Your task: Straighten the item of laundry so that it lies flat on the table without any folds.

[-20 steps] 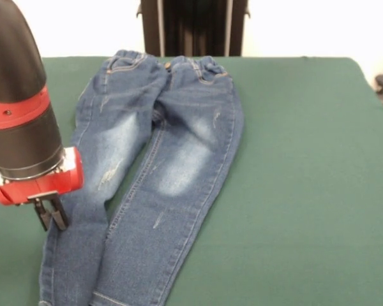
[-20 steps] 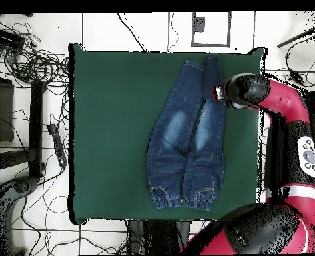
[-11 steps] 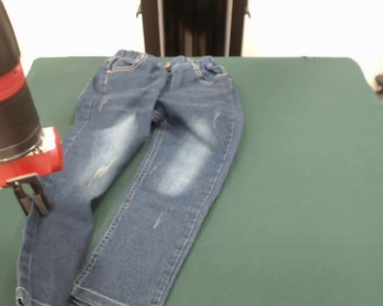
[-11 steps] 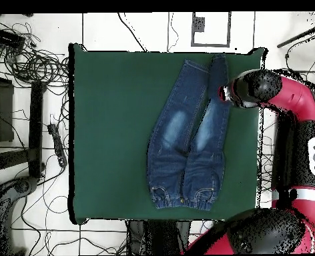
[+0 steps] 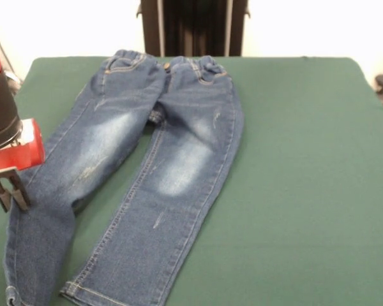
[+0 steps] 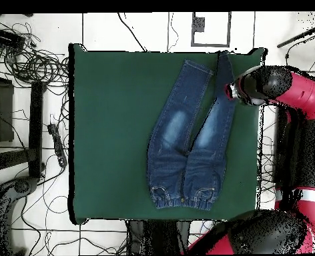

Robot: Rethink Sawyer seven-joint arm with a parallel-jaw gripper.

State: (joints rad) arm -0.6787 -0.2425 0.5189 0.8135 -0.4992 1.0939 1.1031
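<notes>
Since the earlier frame the gripper (image 5: 9, 197), pinched closed on one leg's outer edge, had dragged that leg of the jeans (image 5: 169, 146) sideways, splaying them waistband-far on the table (image 5: 306, 159).

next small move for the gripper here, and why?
Probably let go and lift clear. The gripper sits at the outer edge of one leg of the jeans, and both legs now lie splayed in a V on the table with green showing between them. That leg already runs near the table's side edge, so pulling further risks dragging it off.
</notes>
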